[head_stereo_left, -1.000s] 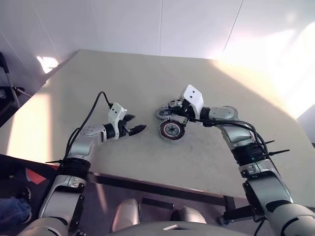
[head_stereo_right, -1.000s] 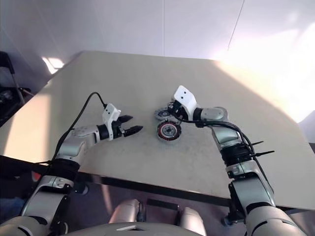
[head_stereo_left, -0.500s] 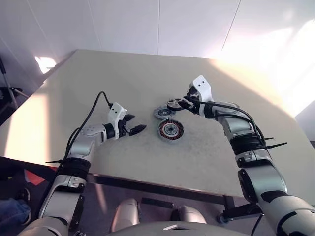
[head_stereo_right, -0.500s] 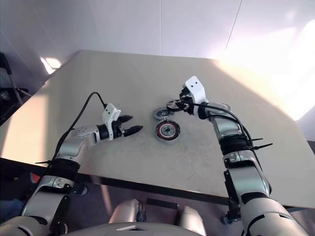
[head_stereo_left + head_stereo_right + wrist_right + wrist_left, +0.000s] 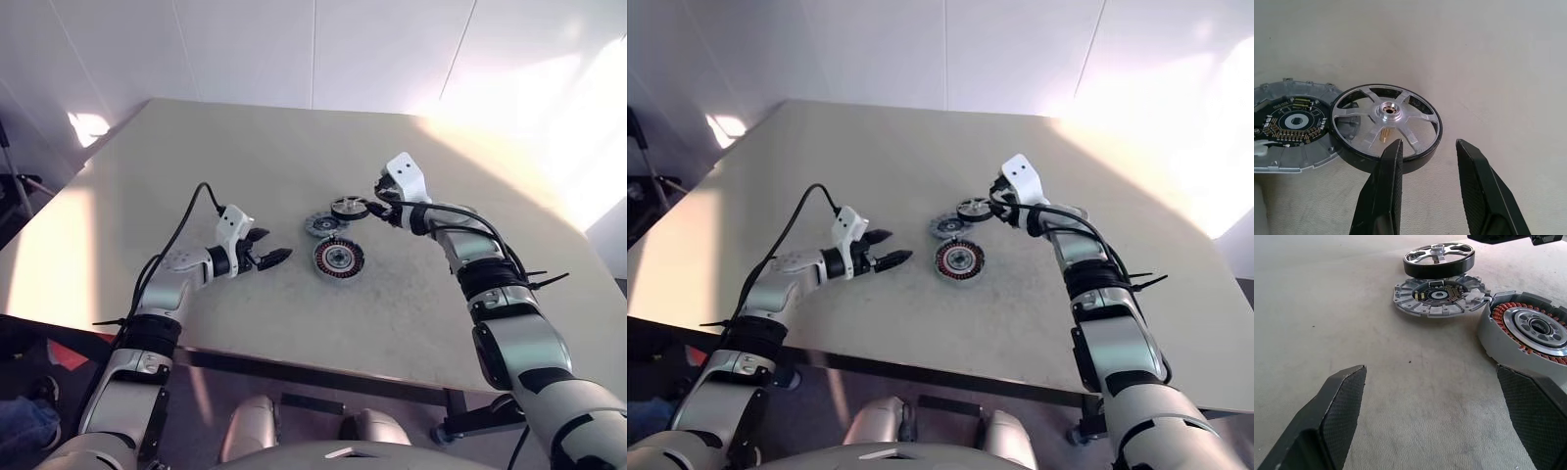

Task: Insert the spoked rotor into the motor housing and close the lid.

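Looking down at the table (image 5: 245, 157), we see three round parts close together near its middle. The motor housing (image 5: 339, 258) sits nearest to us. It lies flat with its red-brown coils facing up. The lid (image 5: 322, 225) lies just behind it, a little to the left. From the left wrist view, the lid and the housing look like they touch at their edges.

The spoked rotor (image 5: 349, 207) is behind the lid, on the right side. Its dark rim hangs over the far edge of the lid. We can see a small gold pin under its shiny middle. We cannot tell if the rotor rests on the lid or stands on that pin.

The right gripper (image 5: 372, 208) is just beside the rotor. Its fingers (image 5: 1388, 176) are apart, with bare table showing in the gap. One fingertip covers a bit of the rotor's rim, but the claw is not pinching it.

The left gripper (image 5: 269, 247) hangs low over the table, well to the left of the housing, and points at the parts. Its fingers (image 5: 1342, 401) are spread wide, and nothing is in them.
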Controlling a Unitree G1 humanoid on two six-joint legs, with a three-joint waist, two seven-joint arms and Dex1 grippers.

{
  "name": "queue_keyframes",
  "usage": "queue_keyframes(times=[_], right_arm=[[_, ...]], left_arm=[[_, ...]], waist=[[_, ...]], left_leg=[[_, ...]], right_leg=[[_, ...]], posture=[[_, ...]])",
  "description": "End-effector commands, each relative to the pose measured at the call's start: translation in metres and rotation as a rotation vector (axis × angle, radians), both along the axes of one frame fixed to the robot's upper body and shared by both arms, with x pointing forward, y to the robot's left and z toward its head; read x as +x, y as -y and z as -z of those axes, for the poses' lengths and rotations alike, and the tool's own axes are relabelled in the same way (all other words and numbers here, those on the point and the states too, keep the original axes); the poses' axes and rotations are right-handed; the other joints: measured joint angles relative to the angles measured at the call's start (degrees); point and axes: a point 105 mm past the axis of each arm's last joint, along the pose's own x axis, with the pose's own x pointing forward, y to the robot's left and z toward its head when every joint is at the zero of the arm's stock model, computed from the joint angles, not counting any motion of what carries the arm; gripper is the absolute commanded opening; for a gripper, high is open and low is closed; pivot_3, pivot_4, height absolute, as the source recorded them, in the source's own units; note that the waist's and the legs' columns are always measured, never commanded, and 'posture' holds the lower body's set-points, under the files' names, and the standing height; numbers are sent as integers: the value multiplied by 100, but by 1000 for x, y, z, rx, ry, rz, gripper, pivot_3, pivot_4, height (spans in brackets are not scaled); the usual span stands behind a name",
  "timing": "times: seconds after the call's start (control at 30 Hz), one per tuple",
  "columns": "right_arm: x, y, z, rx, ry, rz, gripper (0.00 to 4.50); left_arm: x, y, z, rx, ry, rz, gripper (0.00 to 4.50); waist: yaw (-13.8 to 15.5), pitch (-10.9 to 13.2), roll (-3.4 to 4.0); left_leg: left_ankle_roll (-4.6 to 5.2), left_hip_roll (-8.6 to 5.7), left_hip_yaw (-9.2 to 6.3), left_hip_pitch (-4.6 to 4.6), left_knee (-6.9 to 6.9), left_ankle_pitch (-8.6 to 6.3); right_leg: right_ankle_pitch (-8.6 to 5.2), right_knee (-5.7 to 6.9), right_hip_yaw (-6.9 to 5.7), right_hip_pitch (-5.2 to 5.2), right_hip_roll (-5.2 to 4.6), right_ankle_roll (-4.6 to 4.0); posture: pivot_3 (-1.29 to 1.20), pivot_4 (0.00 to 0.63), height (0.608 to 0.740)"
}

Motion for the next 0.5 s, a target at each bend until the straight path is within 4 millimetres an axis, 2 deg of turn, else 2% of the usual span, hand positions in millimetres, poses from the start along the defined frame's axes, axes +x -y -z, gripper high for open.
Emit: queue_keyframes(times=[0.03, 0.23, 0.37, 0.5], right_arm=[[13, 4, -36, 203, 5, 91, 1890], [11, 12, -32, 440, -190, 207, 1890], [3, 18, -19, 710, -427, 324, 1890], [-5, 20, -9, 787, -517, 354, 1890]], left_arm=[[3, -3, -12, -3, 53, -9, 4500], [2, -4, -12, 2, 52, -13, 4500], [3, -6, -11, 9, 54, -19, 4500], [3, -8, -10, 13, 52, -22, 4500]], waist=[[2, 3, 5], [12, 4, 6], [18, 5, 8], [30, 13, 22]], left_leg=[[0, 0, 0, -1, 0, 0], [0, 1, 0, 0, 1, 0], [-1, 1, 0, -1, 1, 1], [-3, 0, 1, -5, 1, 2]], right_leg=[[0, 1, 0, -1, 0, 0], [0, 2, -1, -1, 0, -1], [0, 1, -1, -1, 0, -1], [0, 2, -1, -6, 0, -1]], posture=[[0, 0, 740], [0, 0, 740], [0, 0, 740], [0, 0, 740]])
